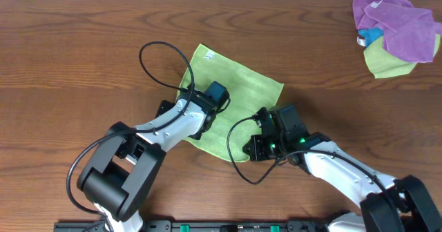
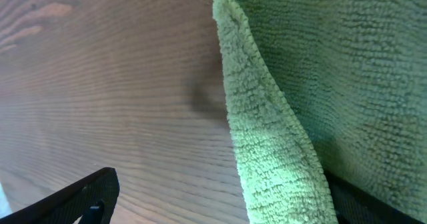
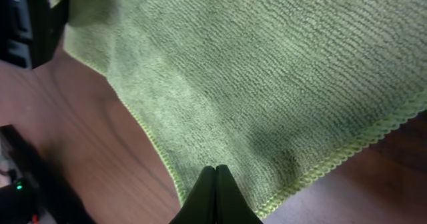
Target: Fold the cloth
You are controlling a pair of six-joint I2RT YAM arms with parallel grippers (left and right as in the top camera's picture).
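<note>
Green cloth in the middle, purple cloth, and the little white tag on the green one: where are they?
Green cloth (image 1: 242, 97): overhead view, its flat middle.
Purple cloth (image 1: 400, 25): overhead view, top of the bunch.
White tag (image 1: 209, 54): overhead view, by the green cloth's far corner.

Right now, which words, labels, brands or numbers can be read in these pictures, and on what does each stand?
No text can be read in any view.
The white tag on the cloth: too small to read.
The white label on the purple cloth: too small to read.
</note>
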